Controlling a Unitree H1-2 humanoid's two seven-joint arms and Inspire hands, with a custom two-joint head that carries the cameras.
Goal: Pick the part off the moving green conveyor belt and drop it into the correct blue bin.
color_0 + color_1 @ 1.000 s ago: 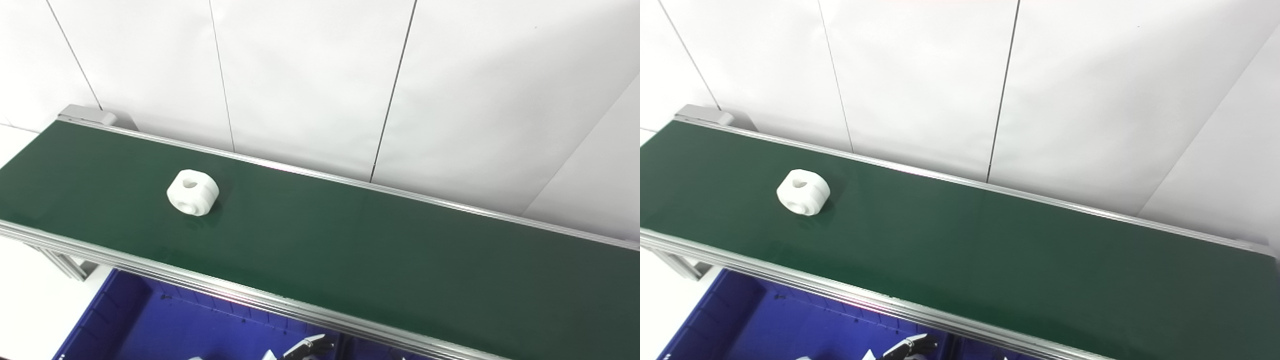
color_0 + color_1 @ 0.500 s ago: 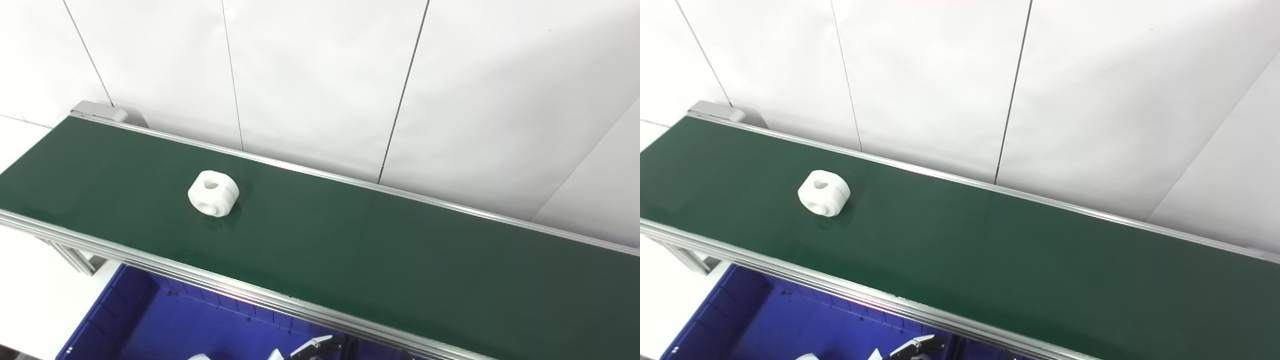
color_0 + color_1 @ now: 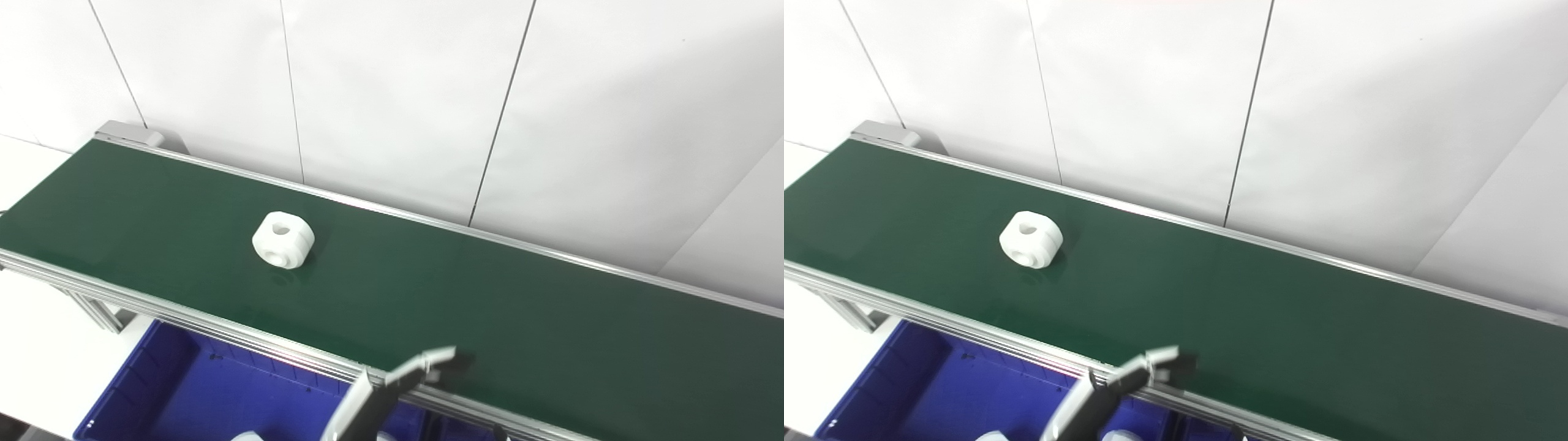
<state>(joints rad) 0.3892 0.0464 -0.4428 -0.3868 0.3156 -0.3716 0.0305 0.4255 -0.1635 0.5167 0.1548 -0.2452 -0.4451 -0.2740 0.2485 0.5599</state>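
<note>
Up comes the left hand (image 3: 392, 392), rising from below the near rail with its fingertips (image 3: 442, 355) now poking over the edge of the dark green conveyor belt (image 3: 490, 306); whether it is spread or clenched, I cannot tell. The chunky white plastic part with a hole (image 3: 283, 239) rides further along the belt, well apart from it. The blue plastic bin (image 3: 171, 392) waits below. Reach beginning, I judge.

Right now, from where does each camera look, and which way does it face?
Left eye view: on the head, looking forward and down at the belt and the part; the left hand shows at the bottom edge.
Right eye view: beside it, slightly to the right, facing the same way; the same hand shows.
Shared: belt, part, bin, hand.
</note>
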